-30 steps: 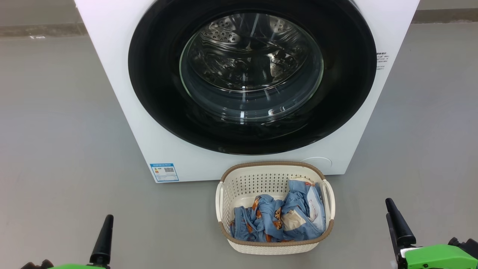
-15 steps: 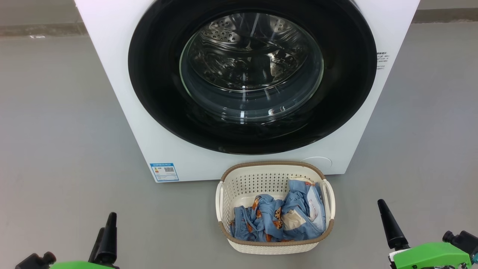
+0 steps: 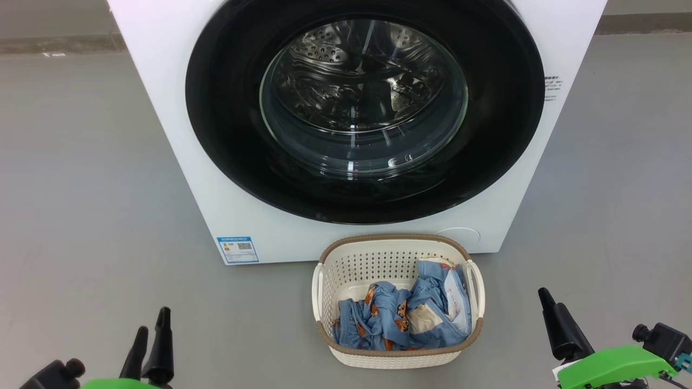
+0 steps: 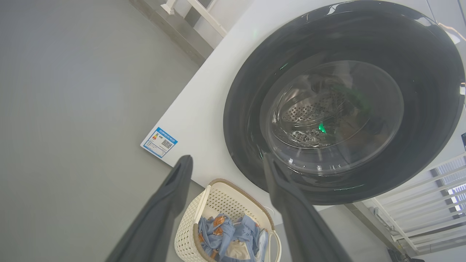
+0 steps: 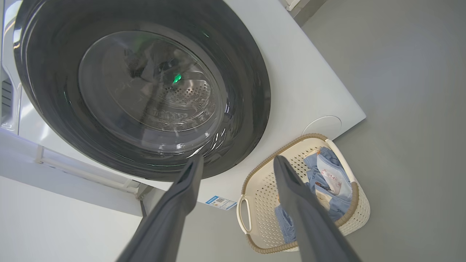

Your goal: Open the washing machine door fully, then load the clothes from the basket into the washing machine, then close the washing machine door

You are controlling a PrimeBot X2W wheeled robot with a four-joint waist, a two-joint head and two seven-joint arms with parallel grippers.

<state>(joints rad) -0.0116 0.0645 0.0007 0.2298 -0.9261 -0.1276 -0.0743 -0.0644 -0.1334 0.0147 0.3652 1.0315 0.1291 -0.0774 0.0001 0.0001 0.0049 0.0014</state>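
White washing machine (image 3: 162,81) faces the robot, its black-rimmed washing machine door (image 3: 363,97) shut flat against the front. Cream basket (image 3: 394,239) stands on the floor (image 3: 81,189) just before it, handles left and right, clothes (image 3: 400,316) crumpled inside. Left tool (image 4: 226,160) and right tool (image 5: 237,160) gape, holding nothing.

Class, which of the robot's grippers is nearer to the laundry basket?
Right. The right gripper hangs a short way right of the basket; the left gripper hangs clearly farther off on its left.
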